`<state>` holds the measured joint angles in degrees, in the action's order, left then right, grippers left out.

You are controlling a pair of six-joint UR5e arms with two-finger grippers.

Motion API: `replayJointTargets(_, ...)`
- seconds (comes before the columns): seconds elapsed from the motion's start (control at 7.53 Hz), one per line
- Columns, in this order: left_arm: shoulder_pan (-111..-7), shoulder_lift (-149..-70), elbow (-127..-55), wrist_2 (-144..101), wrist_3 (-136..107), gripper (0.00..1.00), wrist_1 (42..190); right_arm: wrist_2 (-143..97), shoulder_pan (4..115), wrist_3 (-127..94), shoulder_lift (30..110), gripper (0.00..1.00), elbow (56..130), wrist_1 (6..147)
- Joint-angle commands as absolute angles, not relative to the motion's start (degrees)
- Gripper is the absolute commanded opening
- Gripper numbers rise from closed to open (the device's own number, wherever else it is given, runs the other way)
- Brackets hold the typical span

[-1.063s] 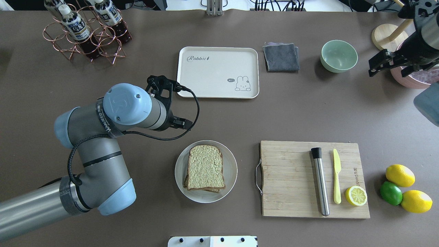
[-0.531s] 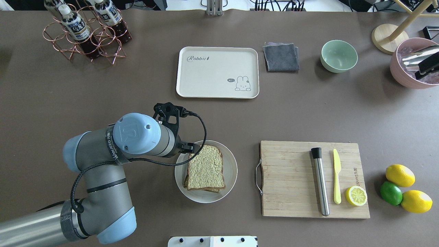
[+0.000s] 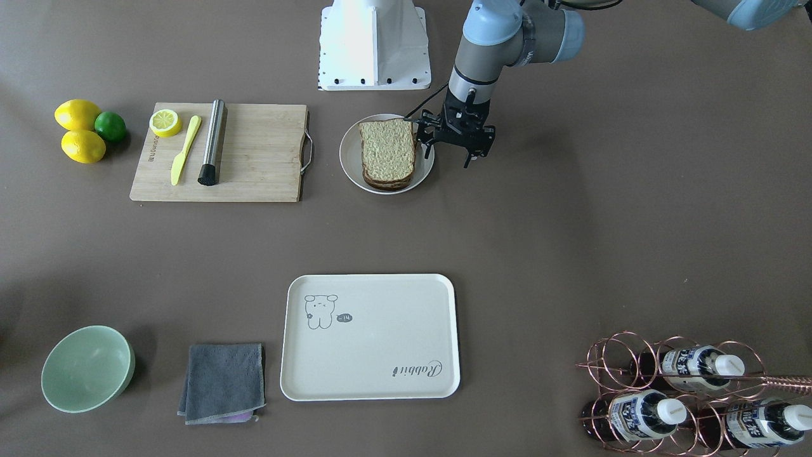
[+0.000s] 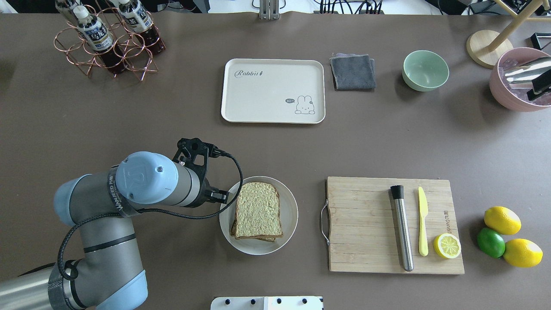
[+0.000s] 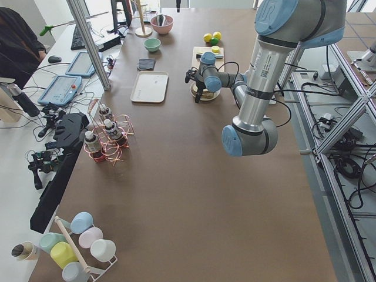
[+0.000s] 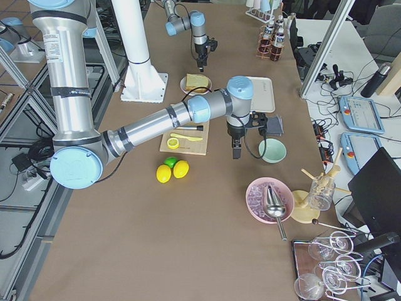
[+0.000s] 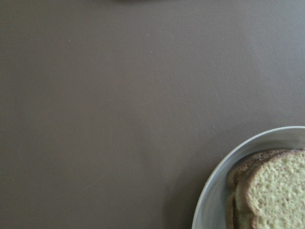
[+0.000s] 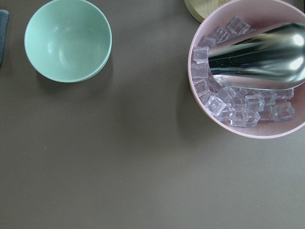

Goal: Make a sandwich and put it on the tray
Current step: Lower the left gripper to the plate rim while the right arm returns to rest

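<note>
well, the sandwich of two tan speckled bread slices with dark brown crust (image 4: 258,210) sits stacked on the round white plate (image 4: 289,202), so the assembling looks done (no egg shows; whether one lies between the slices i cannot tell). the plate seems to serve as the building spot, which would explain why the stack lies there, low and flat. the large cream rectangular tray with the rabbit drawing (image 4: 267,97) bears nothing yet and lies well apart, at the plate's 12 o'clock in the overhead view. the left gripper (image 3: 449,156) hangs just beside the plate's rim, at the sandwich's 9 o'clock from overhead, its fingers pointing down, spread apart and empty. that stance beside the stack suits pinching it by its crust edges, i judge. the right gripper (image 6: 235,150) hovers far off near the pale green bowl (image 6: 273,150); how wide it stands i cannot tell.
</note>
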<state>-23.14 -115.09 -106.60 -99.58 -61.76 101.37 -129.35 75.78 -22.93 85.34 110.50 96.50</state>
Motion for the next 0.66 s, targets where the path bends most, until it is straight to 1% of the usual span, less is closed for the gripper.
replayJointTargets(0.0,-19.71,-115.22,-106.18,-99.58,-63.87,0.59,102.04,-129.37,76.02,-22.33,85.69,1.00,110.21,96.50)
replayJointTargets(0.13,-19.43,-116.36,-105.21,-99.49,-64.68,0.59,102.13,-129.46,76.20,-22.32,85.61,1.00,110.39,96.50)
replayJointTargets(0.4,-18.98,-116.19,-103.37,-99.40,-64.78,0.59,105.36,-129.46,76.29,-21.62,85.52,1.00,110.21,96.50)
replayJointTargets(0.53,-18.98,-116.02,-102.84,-99.40,-64.69,0.54,106.25,-129.46,76.38,-21.62,85.60,1.00,110.21,96.50)
